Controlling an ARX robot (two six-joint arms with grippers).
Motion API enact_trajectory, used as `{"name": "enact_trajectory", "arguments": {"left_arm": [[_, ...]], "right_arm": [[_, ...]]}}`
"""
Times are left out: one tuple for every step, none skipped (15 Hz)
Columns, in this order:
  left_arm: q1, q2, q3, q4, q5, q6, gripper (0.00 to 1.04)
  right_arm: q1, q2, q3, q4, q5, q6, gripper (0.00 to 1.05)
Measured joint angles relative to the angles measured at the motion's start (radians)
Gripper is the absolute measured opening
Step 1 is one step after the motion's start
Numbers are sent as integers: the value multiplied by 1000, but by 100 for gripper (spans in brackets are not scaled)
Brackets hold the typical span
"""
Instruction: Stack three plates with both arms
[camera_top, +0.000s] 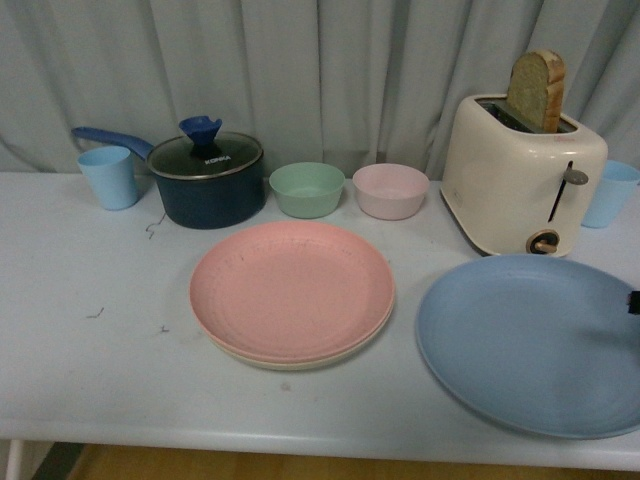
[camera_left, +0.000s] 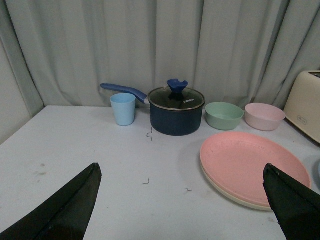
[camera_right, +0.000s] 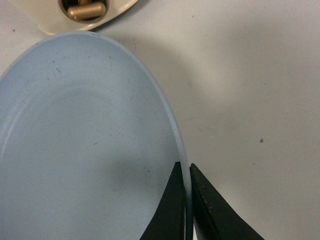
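Note:
The pink plate (camera_top: 290, 288) lies on the beige plate (camera_top: 262, 359) in the middle of the table; both also show in the left wrist view, pink plate (camera_left: 250, 162) on beige plate (camera_left: 240, 199). The blue plate (camera_top: 530, 340) sits at the right front of the table. My right gripper (camera_right: 186, 172) is shut on the blue plate's (camera_right: 85, 145) rim, one finger inside and one outside; only a black bit of it (camera_top: 634, 301) shows at the front view's right edge. My left gripper (camera_left: 182, 175) is open above the table, left of the pink plate, holding nothing.
At the back stand a light blue cup (camera_top: 108, 176), a dark blue lidded pot (camera_top: 206, 180), a green bowl (camera_top: 307, 189) and a pink bowl (camera_top: 390, 190). A cream toaster (camera_top: 520, 180) with bread stands just behind the blue plate, another blue cup (camera_top: 610, 192) beside it.

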Motion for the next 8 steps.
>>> {"name": "enact_trajectory", "arguments": {"left_arm": [[0, 0, 0, 0, 0, 0, 98], [0, 0, 0, 0, 0, 0, 98], [0, 0, 0, 0, 0, 0, 98], [0, 0, 0, 0, 0, 0, 98], [0, 0, 0, 0, 0, 0, 98], [0, 0, 0, 0, 0, 0, 98], [0, 0, 0, 0, 0, 0, 98], [0, 0, 0, 0, 0, 0, 98]], "right_arm": [[-3, -83, -34, -8, -3, -9, 3], [34, -145, -44, -8, -47, 12, 3], [69, -176, -42, 15, -84, 46, 3], [92, -187, -37, 27, -103, 64, 3], [132, -189, -26, 47, -123, 74, 3], [167, -187, -15, 47, -124, 74, 3], [211, -164, 24, 26, -120, 76, 3], [240, -131, 62, 21, -106, 78, 3]]}}
